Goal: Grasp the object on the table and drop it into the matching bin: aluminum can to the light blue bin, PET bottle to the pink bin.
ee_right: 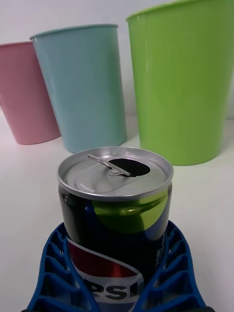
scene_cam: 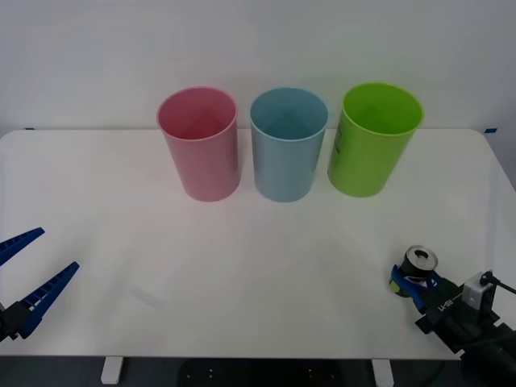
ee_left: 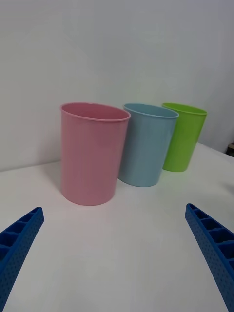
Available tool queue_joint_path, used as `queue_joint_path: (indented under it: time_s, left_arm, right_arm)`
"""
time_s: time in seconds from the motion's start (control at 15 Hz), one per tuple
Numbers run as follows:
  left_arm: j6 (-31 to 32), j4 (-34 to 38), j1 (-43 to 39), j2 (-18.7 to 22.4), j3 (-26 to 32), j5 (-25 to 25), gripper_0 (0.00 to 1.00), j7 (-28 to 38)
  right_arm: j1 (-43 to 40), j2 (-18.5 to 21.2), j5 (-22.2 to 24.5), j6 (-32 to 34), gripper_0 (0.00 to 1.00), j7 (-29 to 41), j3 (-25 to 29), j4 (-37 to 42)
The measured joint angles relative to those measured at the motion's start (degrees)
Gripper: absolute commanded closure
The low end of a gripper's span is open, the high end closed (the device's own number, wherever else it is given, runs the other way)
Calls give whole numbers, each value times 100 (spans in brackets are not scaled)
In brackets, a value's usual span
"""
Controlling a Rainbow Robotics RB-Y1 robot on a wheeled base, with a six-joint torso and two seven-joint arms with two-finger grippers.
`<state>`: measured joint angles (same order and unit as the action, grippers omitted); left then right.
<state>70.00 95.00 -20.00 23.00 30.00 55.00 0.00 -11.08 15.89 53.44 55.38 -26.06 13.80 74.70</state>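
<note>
White table [scene_cam: 242, 266]: your right gripper [scene_cam: 413, 286] is clamped on the upright aluminum can [scene_cam: 418, 263], light blue bin [scene_cam: 288, 145] ahead-left of it; left gripper [scene_cam: 28, 274] idles, spread apart.

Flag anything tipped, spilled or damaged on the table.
Nothing stands out. The pink bin, light blue bin and a lime green bin stand upright in a row; the opened can sits upright between the right hand's fingers, no spill visible.

The right claw [scene_cam: 413, 284] sits low at the near right corner of the surface [scene_cam: 242, 266], its blue ribbed fingers [ee_right: 168, 273] closed around the lower body of the aluminum can [ee_right: 115, 214], which stands upright. The left claw [scene_cam: 28, 274] hovers over the near left edge of the surface, fingers [ee_left: 212, 243] spread wide with nothing between them.
</note>
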Motion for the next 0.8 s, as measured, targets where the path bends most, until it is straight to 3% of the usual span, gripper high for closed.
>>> queue_joint_path:
  time_s: [0.4, 0.8]
  left_arm:
    - [0, 0, 0, 0, 0, 0, 0, 0]
    - [0, 0, 0, 0, 0, 0, 0, 0]
  right_arm:
    - [72, 141, 66, 170, 100, 523, 16, 411]
    - [98, 213, 536, 131, 100, 1201, 78, 1353]
